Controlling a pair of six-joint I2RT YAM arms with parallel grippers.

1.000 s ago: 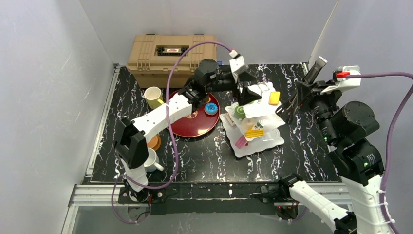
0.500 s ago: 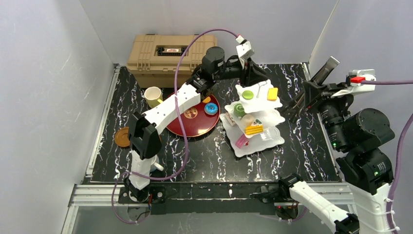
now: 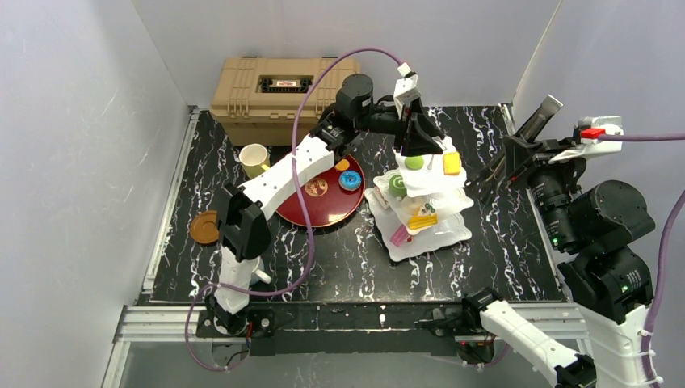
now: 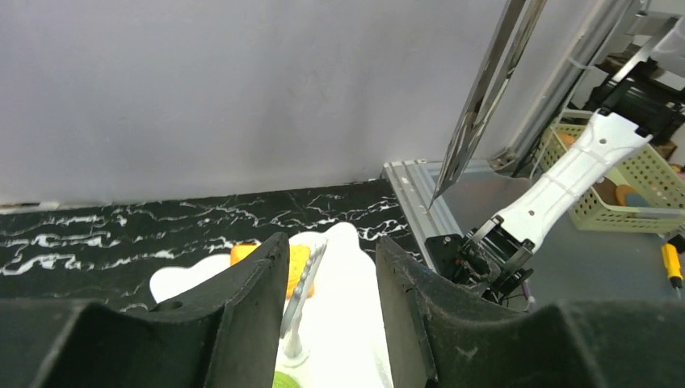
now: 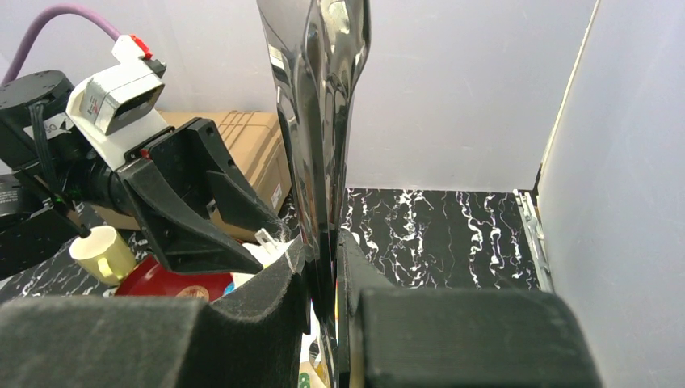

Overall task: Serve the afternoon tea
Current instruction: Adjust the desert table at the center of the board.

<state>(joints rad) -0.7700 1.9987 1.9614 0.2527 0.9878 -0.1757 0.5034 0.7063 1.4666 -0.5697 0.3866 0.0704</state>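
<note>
The white three-tier stand (image 3: 440, 233) is right of centre on the table. Its top tier (image 4: 347, 323) carries a green cake (image 3: 414, 162) and a yellow cake (image 3: 453, 162). Lower tiers hold a green doughnut (image 3: 397, 185), a yellow cake (image 3: 422, 219) and a pink one (image 3: 400, 235). My left gripper (image 3: 420, 148) hangs open over the top tier, its fingers straddling the stand's silver centre post (image 4: 303, 283), which is close to the left finger. My right gripper (image 5: 323, 259) is shut on shiny metal tongs (image 5: 319, 121), held up to the right of the stand.
A dark-red tray (image 3: 303, 214) left of the stand holds a blue doughnut (image 3: 350, 180) and two other small cakes. A pale-yellow mug (image 3: 254, 159) is at the back left, with a brown saucer (image 3: 203, 228) at the left edge. The white mug (image 3: 257, 275) is near the left arm's base, and the tan case (image 3: 275, 93) is behind.
My left gripper rose off the top tier, leaving the green cake there, and now straddles the centre post. The right arm lifted the tongs, then held still.
</note>
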